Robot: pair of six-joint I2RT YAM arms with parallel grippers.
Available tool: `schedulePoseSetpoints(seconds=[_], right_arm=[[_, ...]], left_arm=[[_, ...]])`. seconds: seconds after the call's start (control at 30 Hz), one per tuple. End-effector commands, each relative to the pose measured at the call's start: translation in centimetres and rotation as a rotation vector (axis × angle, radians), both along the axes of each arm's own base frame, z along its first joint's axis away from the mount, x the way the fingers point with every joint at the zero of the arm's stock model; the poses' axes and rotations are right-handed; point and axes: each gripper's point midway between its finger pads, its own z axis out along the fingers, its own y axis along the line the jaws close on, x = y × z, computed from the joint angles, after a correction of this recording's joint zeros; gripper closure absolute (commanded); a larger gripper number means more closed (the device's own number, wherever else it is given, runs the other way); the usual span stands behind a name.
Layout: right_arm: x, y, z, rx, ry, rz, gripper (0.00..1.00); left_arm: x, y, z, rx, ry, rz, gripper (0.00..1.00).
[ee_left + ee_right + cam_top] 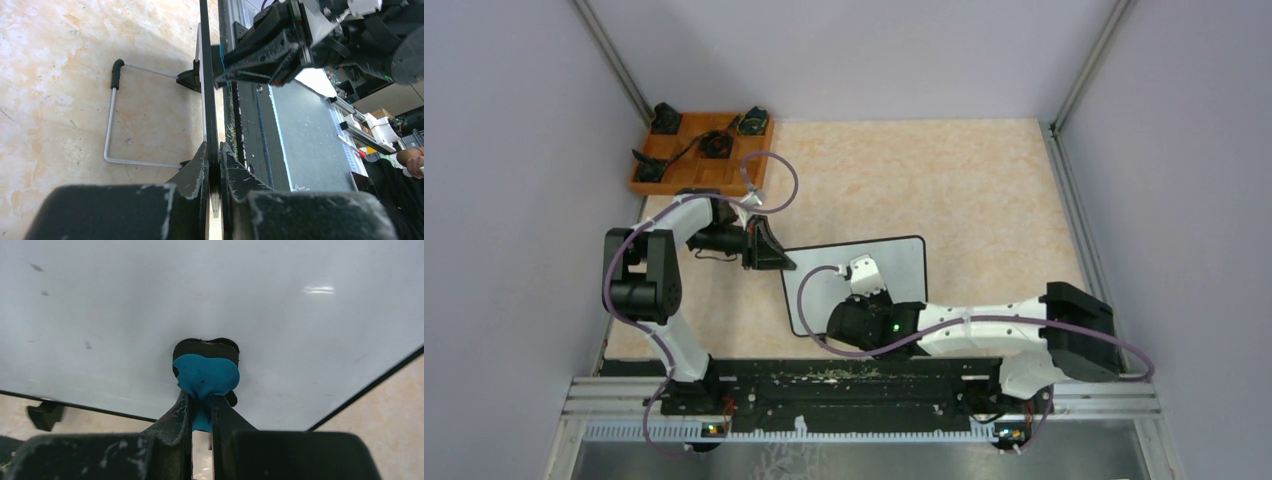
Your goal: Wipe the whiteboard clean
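White rectangular black-framed whiteboard (902,262) stands mid beige marbled surface (984,180). Left jaws clamped tight on its side edge, bracing it. Right jaws pinch a blue soft eraser pad (206,374) against the face. Advice: sweep with even, light pressure over the faint specks.

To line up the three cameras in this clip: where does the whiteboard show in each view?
Top external: the whiteboard sits mid-table, partly under the right arm.
Left wrist: the whiteboard is edge-on, a thin dark vertical strip clamped by the left gripper.
Right wrist: the whiteboard's white face fills most of the picture.
Shared landmark: the blue eraser pad against the board, seen in both wrist views, hidden from the top.
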Motion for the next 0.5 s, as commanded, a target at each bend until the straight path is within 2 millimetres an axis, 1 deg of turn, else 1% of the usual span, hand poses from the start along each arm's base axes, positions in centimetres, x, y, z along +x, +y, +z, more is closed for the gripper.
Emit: schedulePoseSetpoints(seconds=[0.0, 0.03, 0.07, 0.13, 0.3, 0.37, 0.47], right_arm=[[-0.8, 7.0, 1.0, 0.196, 0.035, 0.075, 1.0], [-0.7, 7.1, 1.0, 0.193, 0.033, 0.07, 1.0], [-0.7, 6.7, 0.7, 0.174, 0.03, 0.059, 1.0], [-0.4, 5.4, 0.4, 0.146, 0.019, 0.022, 1.0], [0.2, 0.4, 0.3, 0.135, 0.015, -0.061, 1.0], [0.6, -1.8, 0.6, 0.139, 0.011, -0.099, 1.0], [1.2, -5.1, 1.7, 0.147, -0.014, -0.165, 1.0]], left_arm=[[-0.4, 0.1, -1.2, 0.057, -0.057, -0.054, 1.0], [-0.4, 0.1, -1.2, 0.058, -0.056, -0.053, 1.0], [-0.4, 0.2, -1.2, 0.058, -0.055, -0.053, 1.0], [-0.5, 0.1, -1.3, 0.059, -0.053, -0.054, 1.0], [-0.4, 0.1, -1.3, 0.058, -0.056, -0.053, 1.0], [-0.4, 0.2, -1.4, 0.058, -0.053, -0.054, 1.0], [-0.4, 0.2, -1.5, 0.059, -0.047, -0.054, 1.0]])
